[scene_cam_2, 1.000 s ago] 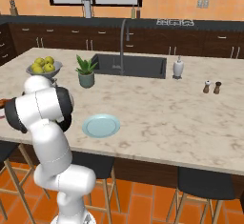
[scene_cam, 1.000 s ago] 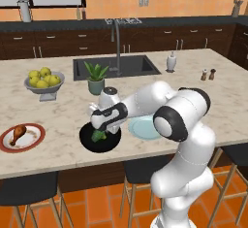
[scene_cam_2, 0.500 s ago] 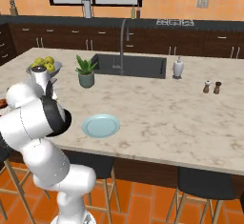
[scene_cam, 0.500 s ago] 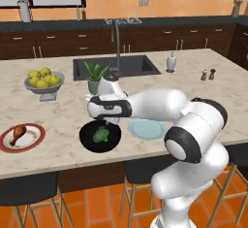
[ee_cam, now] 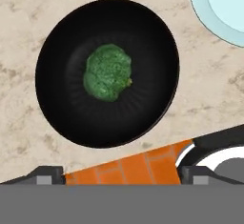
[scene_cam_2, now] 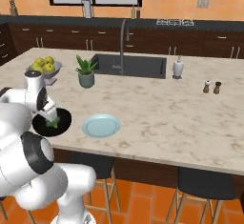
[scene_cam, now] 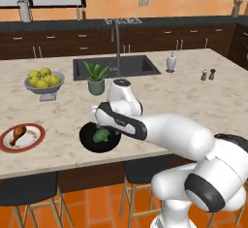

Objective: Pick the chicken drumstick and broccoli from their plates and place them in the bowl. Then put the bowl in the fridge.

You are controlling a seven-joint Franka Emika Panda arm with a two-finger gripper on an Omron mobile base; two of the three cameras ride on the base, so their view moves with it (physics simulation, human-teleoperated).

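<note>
While the chicken drumstick (scene_cam: 17,133) lies on the white red-rimmed plate (scene_cam: 36,139) at the far left of the marble counter (scene_cam: 193,96), the gripper (scene_cam: 100,124) hangs above the black bowl (scene_cam: 88,140) further right, near the counter's front edge. Its jaws stand wide apart and hold nothing. From the hand camera the broccoli (ee_cam: 107,73) rests loose at the middle of the bowl (ee_cam: 57,51), touching no finger, with the two dark fingertips (ee_cam: 45,174) low at either side of the frame, well clear of it.

Behind the drumstick plate stands a grey footed bowl of yellow-green fruit (scene_cam: 43,79), and right of that a potted plant (scene_cam: 96,76) just in front of the sink (scene_cam: 135,67) with its tall tap (scene_cam: 116,40). Seen from the right base camera, the pale blue-green plate (scene_cam_2: 100,125) sits bare just beside the black bowl, on its right, the two apart. Farther right on the counter are a white soap bottle (scene_cam: 170,62) near the sink's corner and a pair of small shakers (scene_cam: 208,74), well apart from everything else.
</note>
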